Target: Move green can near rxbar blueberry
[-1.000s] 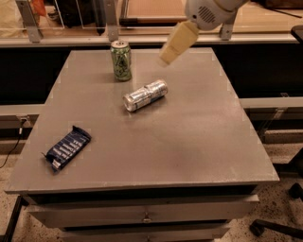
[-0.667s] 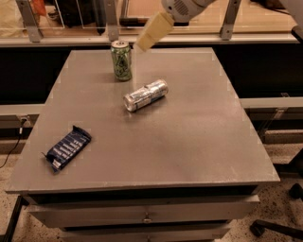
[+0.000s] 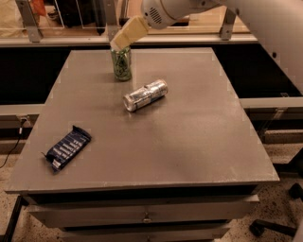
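A grey worktop was seen in the middle of the view, with drawers under its near edge and a rail with glass panels behind its far edge. A speckled floor was visible at the lower right.

The green can was placed upright near the far edge of the worktop, left of that edge's middle. Its top was covered by the end effector, which was held just over the can, at the far edge, on a white arm that entered from the upper right. Only a beige, slanted part of the end effector was shown. Whether it was apart, together or clamped on the can could not be told, and contact with the can could not be confirmed either.

A plain silver can was laid on its side near the centre of the worktop, slightly toward the far edge, close to the green can but apart from it. Its end face was turned toward the left edge.

The rxbar blueberry was laid flat close to the left edge, toward the near left corner, at an angle to the edges. It was well apart from the green can, and the silver can lay off the line between the two, to the right.
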Robot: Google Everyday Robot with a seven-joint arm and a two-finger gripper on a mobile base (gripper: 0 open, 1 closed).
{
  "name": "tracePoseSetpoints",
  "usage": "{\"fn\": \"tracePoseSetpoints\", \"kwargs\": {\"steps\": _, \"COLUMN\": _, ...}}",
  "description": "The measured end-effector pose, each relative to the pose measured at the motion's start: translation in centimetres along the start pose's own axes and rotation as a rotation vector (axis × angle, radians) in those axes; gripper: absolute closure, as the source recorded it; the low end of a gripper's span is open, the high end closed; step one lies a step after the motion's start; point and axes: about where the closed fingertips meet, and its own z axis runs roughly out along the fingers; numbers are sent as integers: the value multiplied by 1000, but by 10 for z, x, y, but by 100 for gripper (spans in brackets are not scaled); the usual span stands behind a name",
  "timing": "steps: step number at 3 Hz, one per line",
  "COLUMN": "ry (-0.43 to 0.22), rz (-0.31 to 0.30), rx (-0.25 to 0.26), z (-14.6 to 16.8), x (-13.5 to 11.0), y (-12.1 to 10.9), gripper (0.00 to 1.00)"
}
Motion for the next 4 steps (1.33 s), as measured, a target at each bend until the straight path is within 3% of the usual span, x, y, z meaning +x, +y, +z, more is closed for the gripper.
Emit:
{"fn": "tracePoseSetpoints", "kwargs": {"steps": 2, "ry": -42, "rz": 136, "rx": -6, "z": 54, "x": 17, "y": 1, "gripper": 0}}
{"fn": "tracePoseSetpoints", "kwargs": {"steps": 3, "ry": -65, "rz": 163, "rx": -18, "z": 76, "x": 16, "y": -1, "gripper": 0}}
{"fn": "tracePoseSetpoints", "kwargs": {"steps": 4, "ry": -47, "rz": 204, "rx": -22, "z": 104, "x": 41, "y": -5, "gripper": 0}}
